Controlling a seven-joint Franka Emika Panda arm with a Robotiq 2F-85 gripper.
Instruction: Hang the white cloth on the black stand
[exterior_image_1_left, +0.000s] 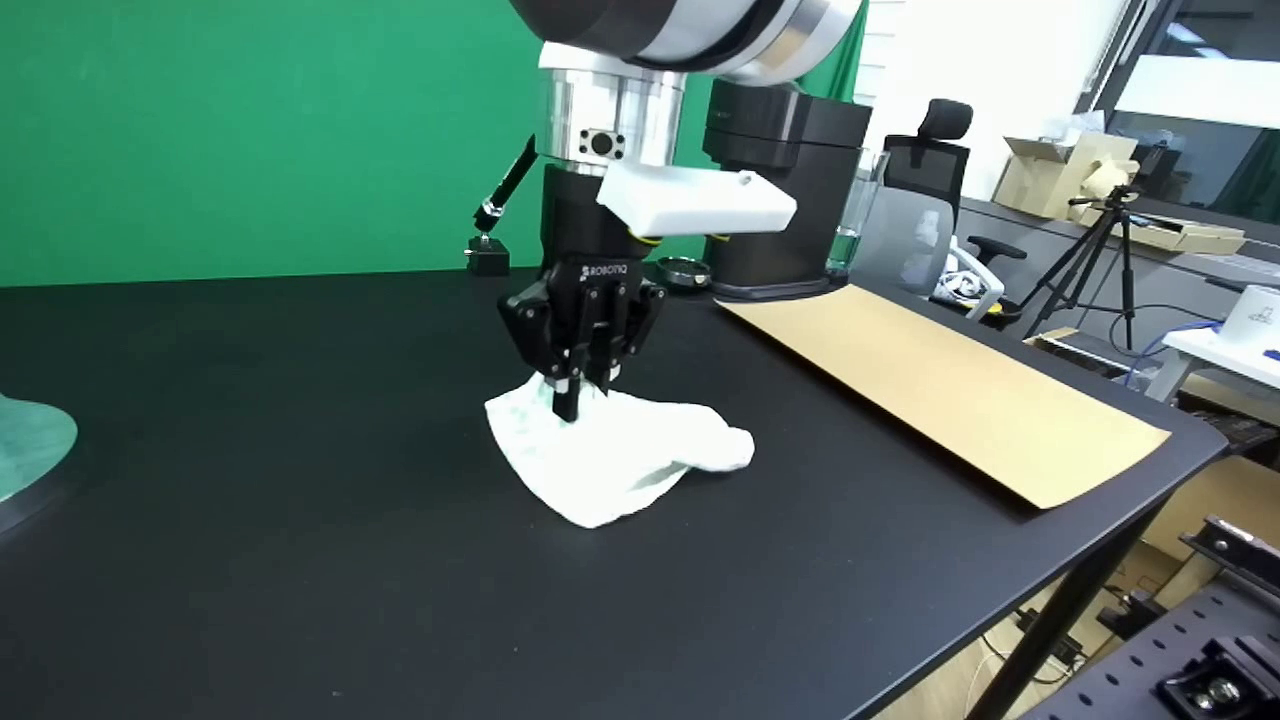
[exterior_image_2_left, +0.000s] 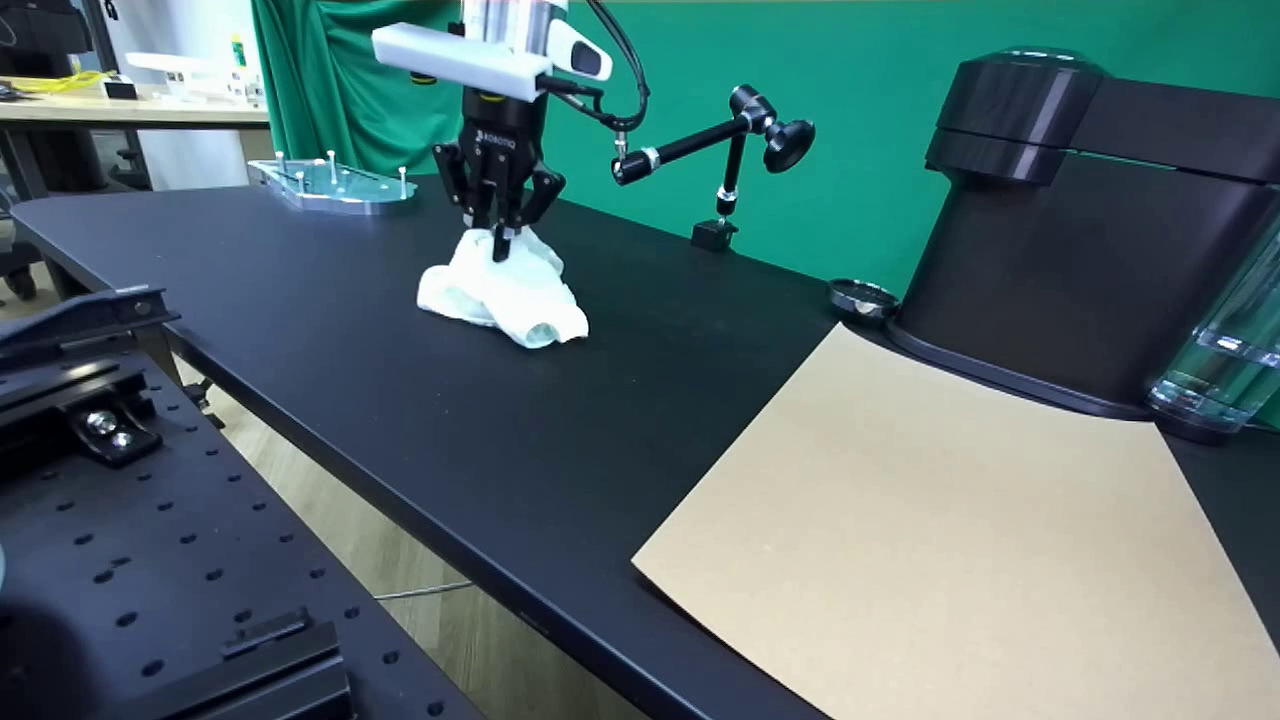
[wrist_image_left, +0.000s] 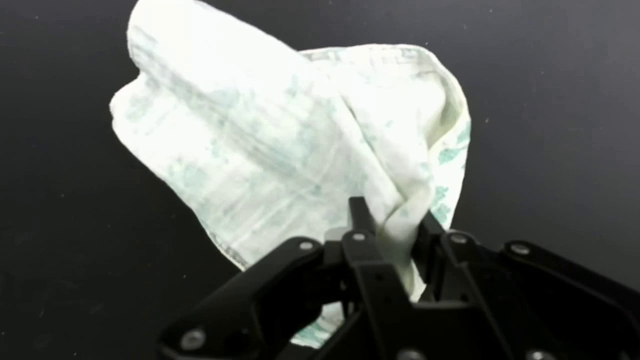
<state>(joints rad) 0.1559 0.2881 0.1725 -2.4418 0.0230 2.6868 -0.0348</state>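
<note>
The pincer (wrist_image_left: 394, 220) is standing nearly closed, gripping a fold of the cloth (wrist_image_left: 280, 140); the rest is lying on the worktop (exterior_image_1_left: 330, 540). The step is calling for a slow, straight lift, fully clear before crossing to the stand (exterior_image_2_left: 700, 140).

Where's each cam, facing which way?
Exterior view: raised, looking across the black table toward green backdrop; arm's end and pincer show, coffee machine behind.
Exterior view: raised, angled toward the backdrop, tan sheet in right foreground; arm's end, pincer show.
Wrist view: on the arm's end, facing down at the white cloth; only pincer shows, at bottom.
Both exterior views share cloth, pincer, coffee machine.
</note>
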